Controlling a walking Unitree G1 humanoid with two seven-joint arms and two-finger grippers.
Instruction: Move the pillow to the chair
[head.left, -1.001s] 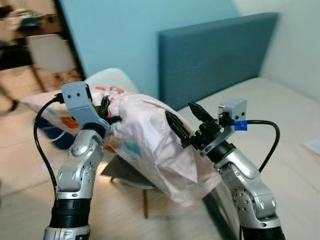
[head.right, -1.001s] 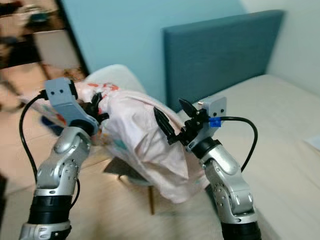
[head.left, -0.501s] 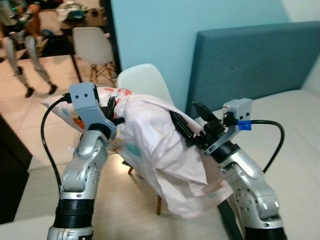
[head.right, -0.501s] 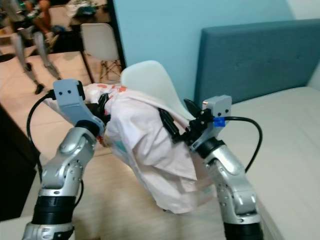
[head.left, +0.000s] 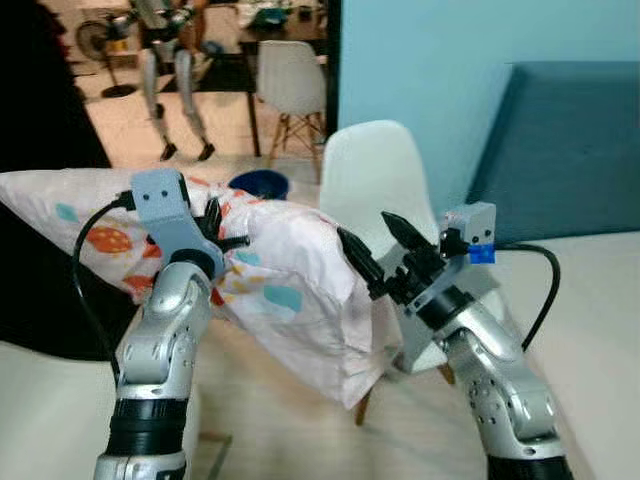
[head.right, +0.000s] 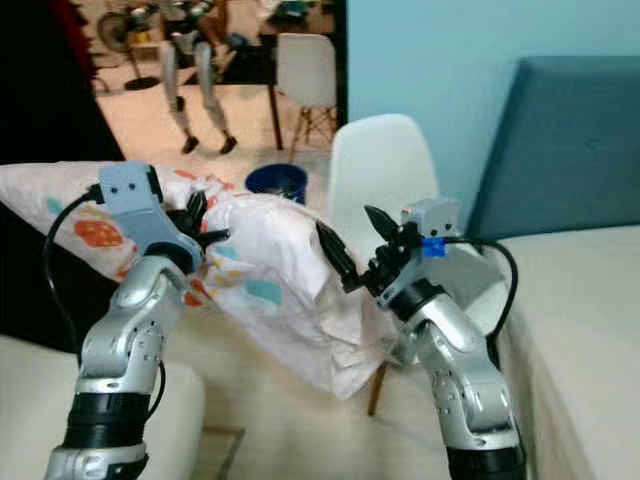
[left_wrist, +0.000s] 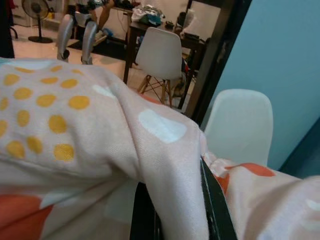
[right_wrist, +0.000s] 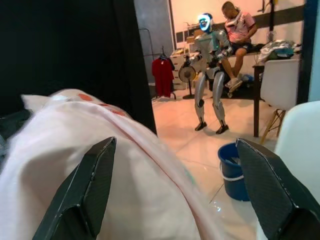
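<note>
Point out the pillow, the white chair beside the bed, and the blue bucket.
pillow (head.left: 290, 290), left eye view, on its patterned top face.
white chair (head.left: 372, 180), left eye view, on the backrest.
blue bucket (right_wrist: 231, 172), right wrist view, on its side wall.

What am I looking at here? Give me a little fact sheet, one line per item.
carried thing: pillow, pale with coloured spots, held up off the floor
left gripper: shut on the pillow's fabric
right gripper: fingers open, against the pillow's side
target: white chair, just behind the pillow
right of chair: bed with blue headboard
background: blue bucket, another robot, a seated person
</note>
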